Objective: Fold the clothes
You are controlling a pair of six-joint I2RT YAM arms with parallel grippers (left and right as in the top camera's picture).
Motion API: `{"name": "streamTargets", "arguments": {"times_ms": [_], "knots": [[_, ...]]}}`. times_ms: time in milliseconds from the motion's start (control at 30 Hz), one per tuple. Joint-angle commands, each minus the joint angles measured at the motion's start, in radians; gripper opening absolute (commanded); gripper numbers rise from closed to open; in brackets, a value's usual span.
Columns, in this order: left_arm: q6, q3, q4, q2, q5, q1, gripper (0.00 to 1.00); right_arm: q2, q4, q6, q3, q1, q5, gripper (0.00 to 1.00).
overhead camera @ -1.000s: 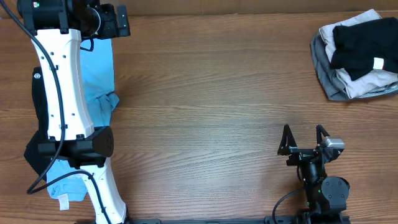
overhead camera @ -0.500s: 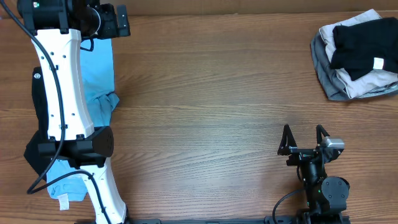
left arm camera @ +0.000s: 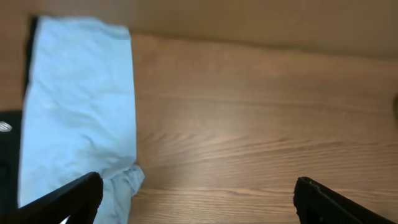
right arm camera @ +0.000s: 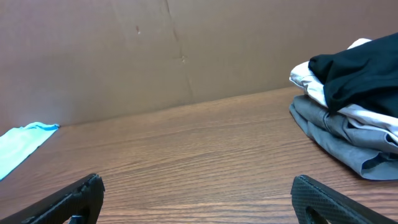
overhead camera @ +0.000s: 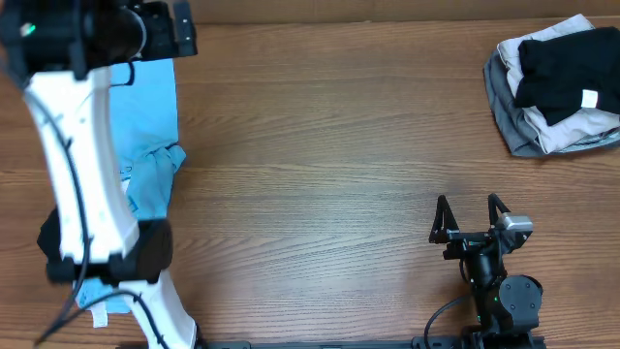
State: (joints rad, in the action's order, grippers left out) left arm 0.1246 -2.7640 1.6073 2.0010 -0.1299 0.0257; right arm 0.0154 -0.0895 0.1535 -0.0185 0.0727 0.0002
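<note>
light blue tee (overhead camera: 153, 121): spread flat along the left side of the table (overhead camera: 320, 145), running from the far edge toward the near one, with a rumpled bunch about halfway down; the left arm (overhead camera: 73, 165) covers part of it.
black tee (overhead camera: 557, 68): crumpled on top of a stack at the far right corner, its white label (overhead camera: 589, 98) facing up.
stack (overhead camera: 523, 131): white and grey garments under the black tee, loosely piled.
left gripper (left arm camera: 198, 182): fingers spread wide, nothing between them; it hovers above the far left end of the table, the light blue tee just below and to its left.
right gripper (overhead camera: 469, 204): fingers spread wide and empty, near the front edge right of centre, well apart from the stack, which lies beyond it and to its right.
cardboard wall (right arm camera: 186, 50): stands behind the table's far edge.
</note>
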Motion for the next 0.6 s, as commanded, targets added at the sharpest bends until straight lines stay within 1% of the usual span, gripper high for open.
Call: {"name": "streamTargets", "arguments": {"times_ms": [0,100,233,400,433,500,567], "knots": [[0.01,0.043,0.0,-0.182,0.006,-0.014,1.0,-0.013,0.006,0.004,0.01,0.006,0.006,1.0],[0.01,0.201,0.0,-0.35,0.006,-0.015,1.0,-0.013,0.005,0.004,0.01,0.006,0.006,1.0],[0.01,0.487,0.0,-0.583,0.006,-0.013,1.0,-0.013,0.006,0.004,0.01,0.006,0.006,1.0],[0.007,0.795,-0.002,-0.806,0.01,-0.013,1.0,-0.013,0.006,0.004,0.01,0.006,0.006,1.0],[-0.021,0.857,-0.008,-0.851,0.038,-0.012,1.0,-0.013,0.006,0.004,0.01,0.006,0.006,1.0],[-0.02,0.962,-0.045,-0.931,0.042,-0.013,1.0,-0.013,0.006,0.004,0.01,0.006,0.006,1.0],[-0.021,1.082,-0.153,-1.015,0.011,-0.013,1.0,-0.013,0.006,0.004,0.01,0.006,0.006,1.0]]}}
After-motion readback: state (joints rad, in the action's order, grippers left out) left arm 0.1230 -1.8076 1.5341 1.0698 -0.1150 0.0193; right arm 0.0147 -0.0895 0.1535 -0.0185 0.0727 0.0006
